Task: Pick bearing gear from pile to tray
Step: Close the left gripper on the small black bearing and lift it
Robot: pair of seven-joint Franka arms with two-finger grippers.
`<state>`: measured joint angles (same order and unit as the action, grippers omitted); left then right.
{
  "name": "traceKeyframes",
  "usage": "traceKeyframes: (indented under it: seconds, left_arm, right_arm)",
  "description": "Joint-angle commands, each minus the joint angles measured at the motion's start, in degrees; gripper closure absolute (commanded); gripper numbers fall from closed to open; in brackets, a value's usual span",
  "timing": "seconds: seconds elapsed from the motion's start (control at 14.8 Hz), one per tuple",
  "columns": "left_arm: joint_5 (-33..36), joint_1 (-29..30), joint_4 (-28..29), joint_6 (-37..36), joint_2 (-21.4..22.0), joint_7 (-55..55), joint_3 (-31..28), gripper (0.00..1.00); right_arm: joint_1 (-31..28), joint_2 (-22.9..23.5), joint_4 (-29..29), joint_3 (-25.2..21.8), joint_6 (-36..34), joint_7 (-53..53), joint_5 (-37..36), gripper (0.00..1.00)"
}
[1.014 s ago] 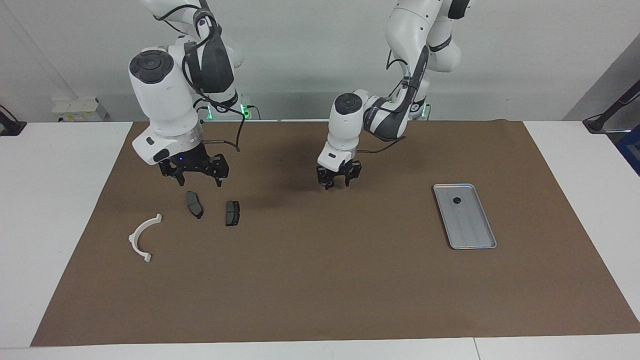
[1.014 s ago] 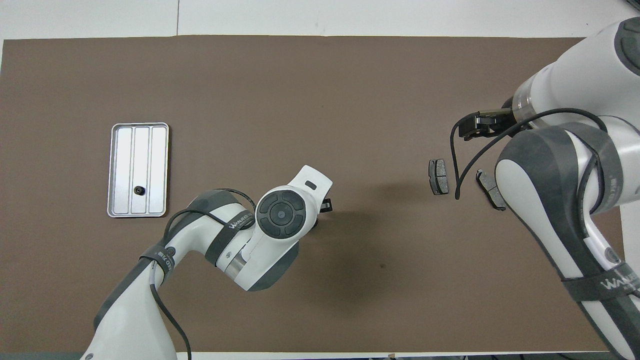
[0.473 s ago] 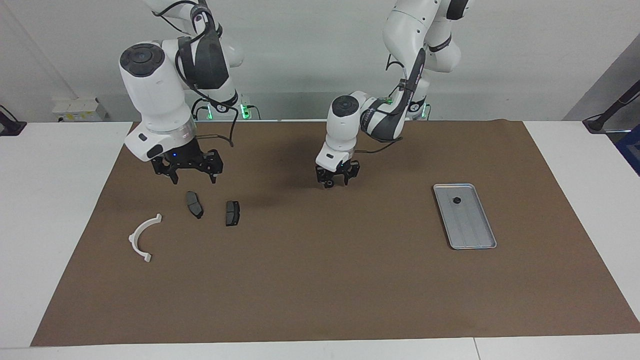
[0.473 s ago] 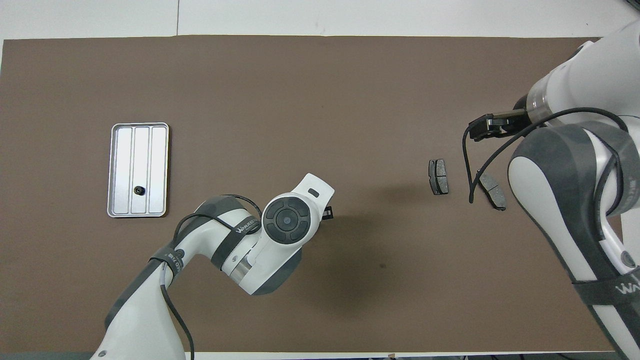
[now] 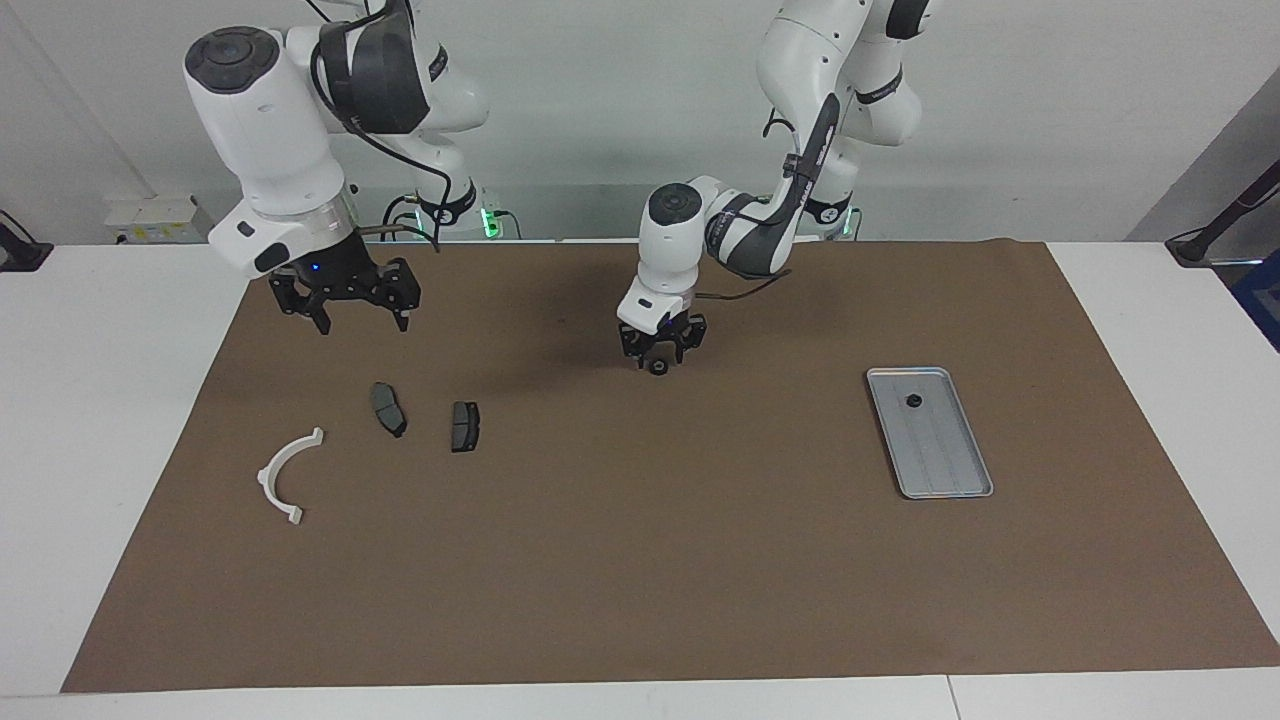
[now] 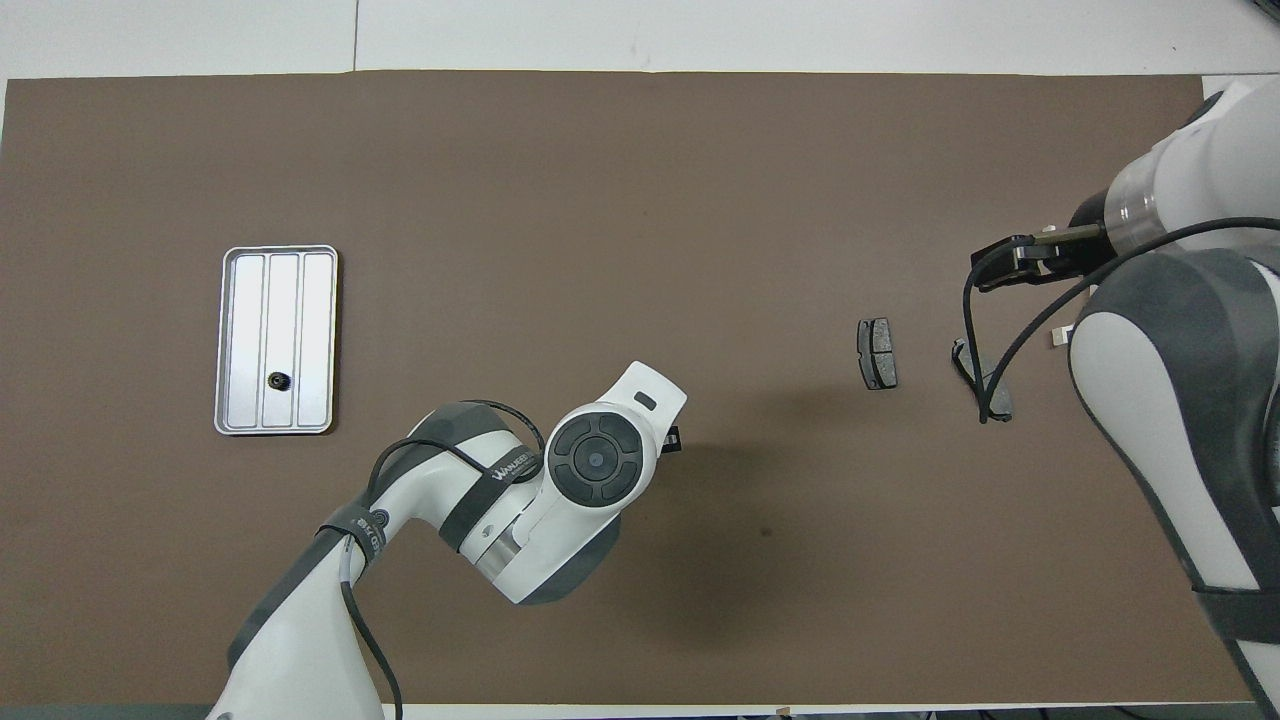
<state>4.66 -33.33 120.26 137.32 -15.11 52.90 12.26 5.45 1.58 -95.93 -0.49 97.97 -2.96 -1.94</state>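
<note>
On tray (image 5: 975, 478): tiny black gear (image 5: 913, 401)

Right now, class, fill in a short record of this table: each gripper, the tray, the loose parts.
left gripper: part open by small black round piece, over mid-mat
right gripper: open, empty, raised over the mat by the dark grey brake pads
silver-grey metal tray: holds second black round piece
white curved bracket: beside the pads

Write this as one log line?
left gripper: part open by black piece | right gripper: open, raised near brake pads | tray: one gear inside
</note>
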Motion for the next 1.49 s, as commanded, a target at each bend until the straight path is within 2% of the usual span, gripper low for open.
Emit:
traceKeyframes:
  seconds: [0.0, 0.27, 0.34, 0.54, 0.68, 0.88, 1.15, 1.22, 1.42]
  left_arm:
    - [0.43, -1.13, 1.9, 1.19, 1.05, 1.15, -1.01, 0.25]
    - [0.52, -1.04, 1.91, 1.72, 0.7, 1.15, -1.01, 0.27]
    - [0.52, -1.04, 1.91, 1.98, 0.7, 1.15, -1.01, 0.31]
    - [0.52, -0.95, 1.64, 2.16, 0.52, 1.15, -1.1, 0.64]
    - [0.7, -0.86, 1.38, 2.16, 0.52, 1.15, -1.18, 0.78]
    - [2.8, -0.07, -0.98, -0.28, 0.52, 0.89, -1.27, 0.8]
    - [3.42, 5.54, -10.2, -13.01, 3.67, -4.44, -1.27, 0.82]
    - [3.34, 7.64, -12.31, -16.26, 4.3, -7.78, -1.36, 0.83]
    - [0.28, 19.05, -17.5, -23.13, 5.36, -22.79, -1.1, 0.86]
  right_arm:
    - [-1.05, -3.33, -1.45, -0.21, -2.34, 3.04, 1.59, 0.0]
    - [-1.49, -5.71, -1.19, -0.3, -4.79, 6.48, 1.59, 0.0]
    - [-1.49, -5.71, -0.93, -0.3, -4.89, 6.48, 1.59, 0.0]
    - [-1.4, -5.71, -1.1, -0.21, -4.72, 6.3, 1.59, 0.0]
    - [-1.49, -5.71, -1.1, -0.21, -4.37, 6.21, 1.59, 0.0]
    - [-1.49, -5.71, -0.66, -0.21, -4.28, 5.08, 2.03, 0.0]
    - [-1.93, -5.71, 0.75, -0.04, -4.19, 3.23, 3.52, 0.0]
    - [-1.93, -5.71, 0.75, -0.04, -4.28, 3.22, 3.52, 0.0]
    - [-2.02, -5.8, 0.75, -0.04, -4.45, 3.14, 3.61, 0.0]
